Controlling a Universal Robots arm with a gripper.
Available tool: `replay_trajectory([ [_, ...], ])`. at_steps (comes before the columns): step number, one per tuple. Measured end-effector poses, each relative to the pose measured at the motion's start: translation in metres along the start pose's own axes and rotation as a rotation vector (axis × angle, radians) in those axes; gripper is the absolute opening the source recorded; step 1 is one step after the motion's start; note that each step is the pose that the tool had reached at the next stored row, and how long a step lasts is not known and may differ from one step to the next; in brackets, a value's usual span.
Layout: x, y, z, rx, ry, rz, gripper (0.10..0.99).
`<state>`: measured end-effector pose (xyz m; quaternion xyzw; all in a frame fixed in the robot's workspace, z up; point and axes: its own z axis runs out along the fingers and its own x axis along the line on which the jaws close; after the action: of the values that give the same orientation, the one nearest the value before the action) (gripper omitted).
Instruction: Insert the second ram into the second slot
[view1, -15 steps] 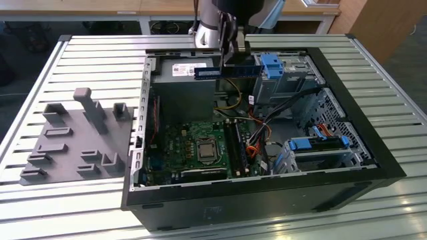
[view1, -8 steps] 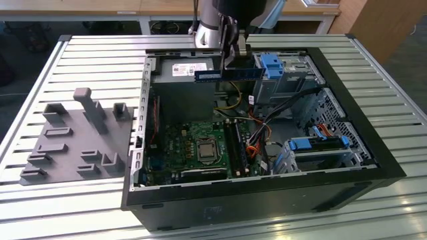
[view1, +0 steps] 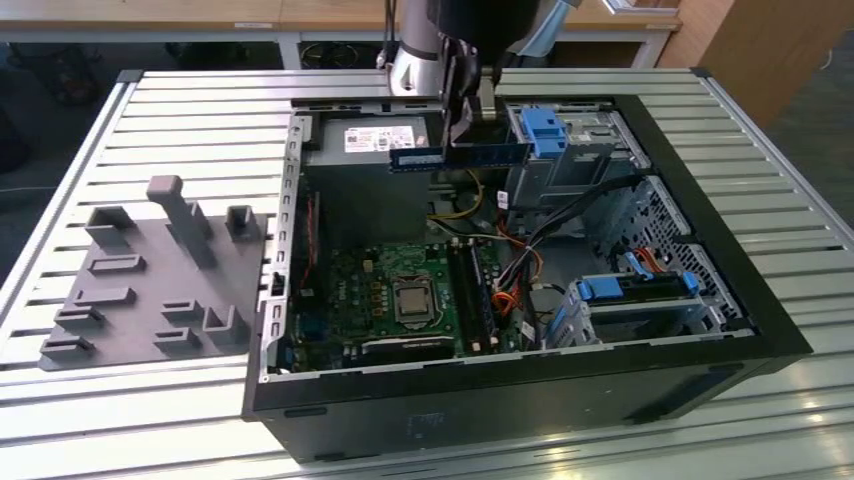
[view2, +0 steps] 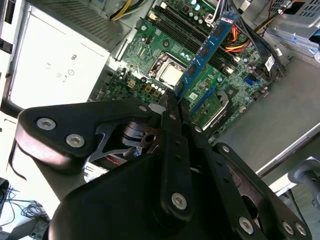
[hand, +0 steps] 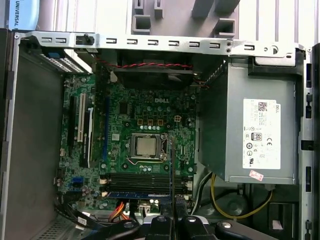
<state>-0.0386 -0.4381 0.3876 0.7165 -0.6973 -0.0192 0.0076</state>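
The second ram (view1: 416, 157) is a blue stick with dark chips, held level above the far end of the open computer case (view1: 694, 380). My gripper (view1: 467, 140) is shut on it near its middle. In the second wrist view the ram (view2: 207, 50) juts out from my gripper (view2: 175, 102) over the green motherboard (view2: 150, 75). The first wrist view shows the ram (hand: 170, 165) edge-on, as a thin line rising from my gripper (hand: 172, 219). It hangs well above the dark memory slots (hand: 145, 181), and one of these slots holds a blue stick (hand: 135, 194).
A grey power supply (view1: 367, 140) sits under the ram at the case's far end. Blue-tabbed drive cages (view1: 550, 132) (view1: 634, 290) and loose cables (view1: 534, 250) fill the exterior view's right side. A grey parts fixture (view1: 147, 280) lies on the slatted table (view1: 160, 120).
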Motion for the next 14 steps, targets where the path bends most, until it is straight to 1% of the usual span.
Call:
replay_trajectory([
  [14,0.0166,0.0004,-0.0002,0.000,-0.0001,0.000,0.137],
])
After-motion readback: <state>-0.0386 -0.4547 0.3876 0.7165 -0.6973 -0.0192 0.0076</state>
